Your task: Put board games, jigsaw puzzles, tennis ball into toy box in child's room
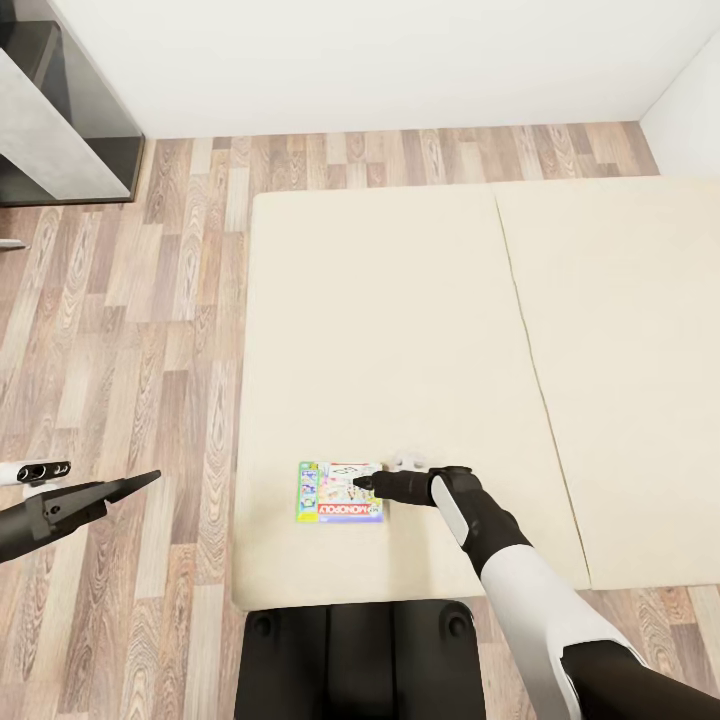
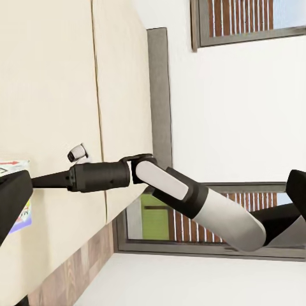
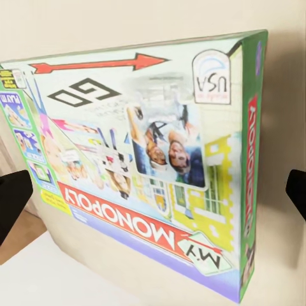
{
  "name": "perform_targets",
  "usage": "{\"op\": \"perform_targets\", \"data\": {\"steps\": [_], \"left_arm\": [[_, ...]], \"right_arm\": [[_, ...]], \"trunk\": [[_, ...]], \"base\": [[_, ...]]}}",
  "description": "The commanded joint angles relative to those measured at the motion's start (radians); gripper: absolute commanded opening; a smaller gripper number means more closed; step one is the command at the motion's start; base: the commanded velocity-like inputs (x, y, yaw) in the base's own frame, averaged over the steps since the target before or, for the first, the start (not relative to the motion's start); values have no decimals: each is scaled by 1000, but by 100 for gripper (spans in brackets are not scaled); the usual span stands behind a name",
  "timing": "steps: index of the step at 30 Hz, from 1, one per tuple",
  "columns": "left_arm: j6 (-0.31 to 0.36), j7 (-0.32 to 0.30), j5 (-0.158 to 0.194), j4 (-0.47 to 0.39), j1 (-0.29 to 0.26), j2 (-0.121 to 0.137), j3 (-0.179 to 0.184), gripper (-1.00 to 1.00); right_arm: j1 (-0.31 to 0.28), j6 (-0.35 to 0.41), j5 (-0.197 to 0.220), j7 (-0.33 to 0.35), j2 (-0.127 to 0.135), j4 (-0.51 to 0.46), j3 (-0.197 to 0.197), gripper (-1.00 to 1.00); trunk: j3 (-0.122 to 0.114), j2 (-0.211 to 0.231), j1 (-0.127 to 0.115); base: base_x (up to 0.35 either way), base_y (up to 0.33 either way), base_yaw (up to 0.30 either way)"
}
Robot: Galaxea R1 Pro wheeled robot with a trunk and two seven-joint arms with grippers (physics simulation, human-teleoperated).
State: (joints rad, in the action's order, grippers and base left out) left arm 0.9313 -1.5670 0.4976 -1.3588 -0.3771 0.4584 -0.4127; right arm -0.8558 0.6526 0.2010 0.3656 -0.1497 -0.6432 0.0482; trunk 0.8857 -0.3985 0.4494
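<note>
The right pincer (image 1: 362, 484), fingers apart in its wrist view, hovers at the right edge of a Monopoly game (image 1: 339, 492), not gripping it. The game lies flat on the beige bed (image 1: 400, 330), near its front edge. The left pincer (image 1: 140, 481) hangs over the wood floor (image 1: 130, 330); its state cannot be told.
</note>
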Motion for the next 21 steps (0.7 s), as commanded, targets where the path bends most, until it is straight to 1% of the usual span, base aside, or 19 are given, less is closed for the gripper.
{"op": "perform_targets", "data": {"steps": [1, 6, 14, 21], "left_arm": [[11, -4, -1, 0, 0, 0, 0, 100], [11, -4, -1, 0, 0, 0, 0, 100], [11, -4, -1, 1, 0, 0, 0, 100], [11, -4, -1, 1, 0, 0, 0, 100]], "right_arm": [[0, 6, 6, -2, 0, -1, 1, 100], [0, 6, 6, -2, 1, -1, 1, 100], [0, 6, 7, -2, 1, -1, 1, 100], [0, 4, 8, -2, 1, -1, 1, 100]], "trunk": [[1, -2, 1], [1, -2, 1], [1, -2, 1], [1, -2, 1]], "base": [[0, 0, 0], [0, 15, 0], [0, 85, 0], [0, 17, 0]]}}
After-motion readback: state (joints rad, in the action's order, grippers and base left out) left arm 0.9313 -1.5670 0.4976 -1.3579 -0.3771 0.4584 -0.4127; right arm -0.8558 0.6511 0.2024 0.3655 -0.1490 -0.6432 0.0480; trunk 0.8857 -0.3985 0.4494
